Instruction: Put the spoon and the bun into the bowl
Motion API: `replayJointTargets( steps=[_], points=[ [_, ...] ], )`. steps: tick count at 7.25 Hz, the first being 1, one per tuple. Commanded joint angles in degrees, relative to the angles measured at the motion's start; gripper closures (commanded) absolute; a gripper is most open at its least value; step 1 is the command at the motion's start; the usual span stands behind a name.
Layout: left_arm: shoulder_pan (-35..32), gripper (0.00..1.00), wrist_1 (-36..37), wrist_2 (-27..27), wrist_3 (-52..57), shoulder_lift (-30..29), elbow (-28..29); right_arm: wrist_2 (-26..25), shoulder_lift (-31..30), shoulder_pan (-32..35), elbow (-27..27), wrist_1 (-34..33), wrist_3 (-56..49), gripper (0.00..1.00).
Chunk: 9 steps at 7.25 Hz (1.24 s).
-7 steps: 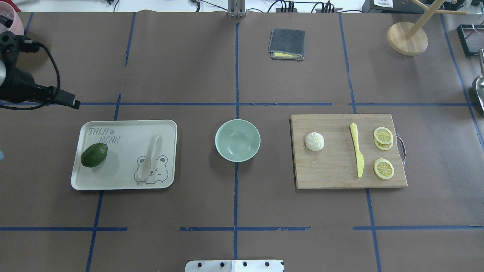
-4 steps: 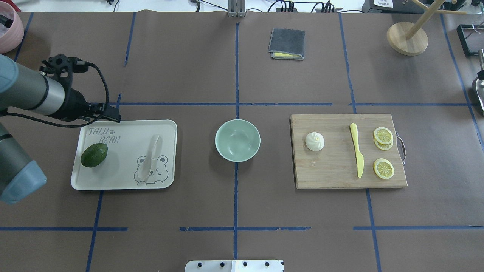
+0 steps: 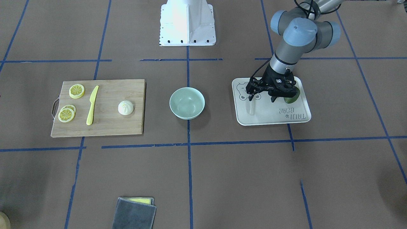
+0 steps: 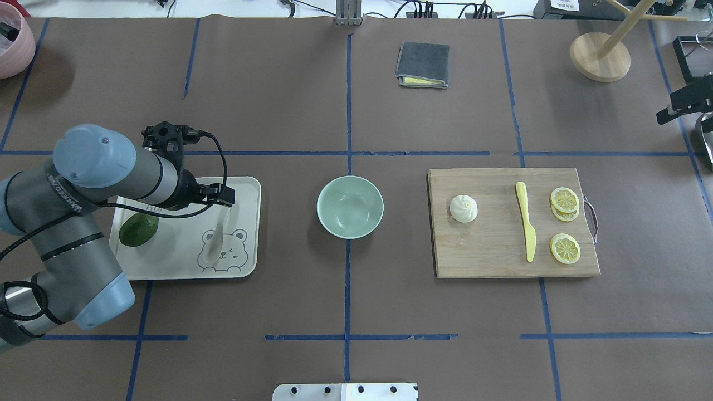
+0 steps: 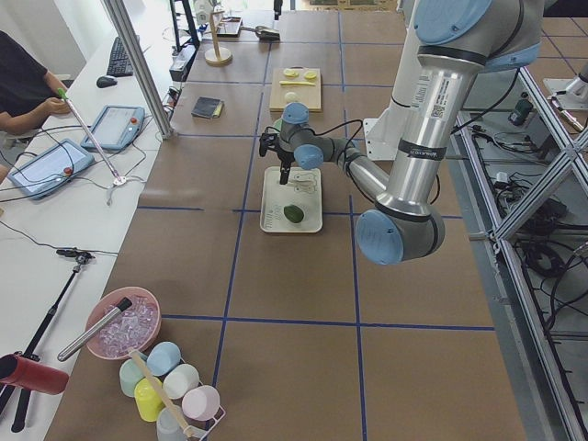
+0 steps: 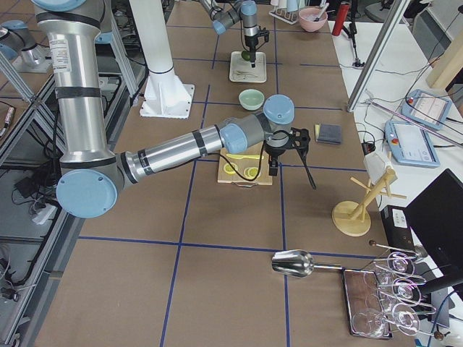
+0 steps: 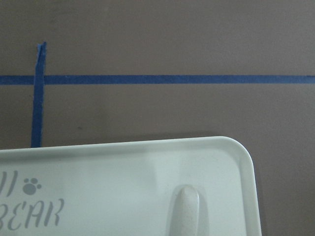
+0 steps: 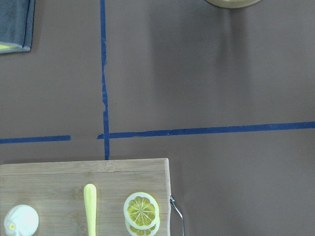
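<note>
The off-white spoon (image 4: 216,240) lies on the bear tray (image 4: 245,189), handle towards the far edge; its handle tip shows in the left wrist view (image 7: 187,206). My left gripper (image 3: 263,98) is open and hovers above the tray next to the spoon's handle, apart from it; in the overhead view it (image 4: 224,196) sits over the handle end. The mint-green bowl (image 4: 350,207) stands empty in the middle. The white bun (image 4: 463,209) sits on the cutting board (image 4: 490,256). My right gripper (image 4: 684,103) is at the table's right edge, far from the bun; it is open.
A dark green avocado (image 4: 138,229) lies on the tray under my left arm. A yellow knife (image 4: 525,223) and lemon slices (image 4: 565,248) share the board. A grey cloth (image 4: 423,64), a wooden stand (image 4: 600,55) and a metal scoop (image 4: 705,131) lie further back and right.
My left arm has swung in from the left edge to above the tray by the spoon's handle. My right gripper has come into view at the right edge.
</note>
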Motion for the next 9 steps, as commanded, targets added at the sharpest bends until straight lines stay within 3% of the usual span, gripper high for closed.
replayJointTargets(
  steps=[1, 5, 7, 9],
  points=[
    [1.4, 0.04, -0.1, 1.3, -0.4, -1.0, 2.1, -2.3, 0.1, -4.5, 2.5, 0.2, 5.3, 0.00],
    [4.1, 0.10, -0.1, 1.5, -0.4, -1.6, 3.7, -2.5, 1.2, -5.9, 2.7, 0.2, 7.0, 0.00],
    [4.1, 0.31, -0.1, 1.4, -0.4, -1.5, 3.5, -2.6, 1.4, -6.0, 2.7, 0.2, 7.0, 0.00],
    [4.1, 0.67, 0.1, 1.4, -0.5, -1.5, 3.3, -2.8, 1.4, -6.2, 2.7, 0.2, 7.0, 0.00]
  ],
)
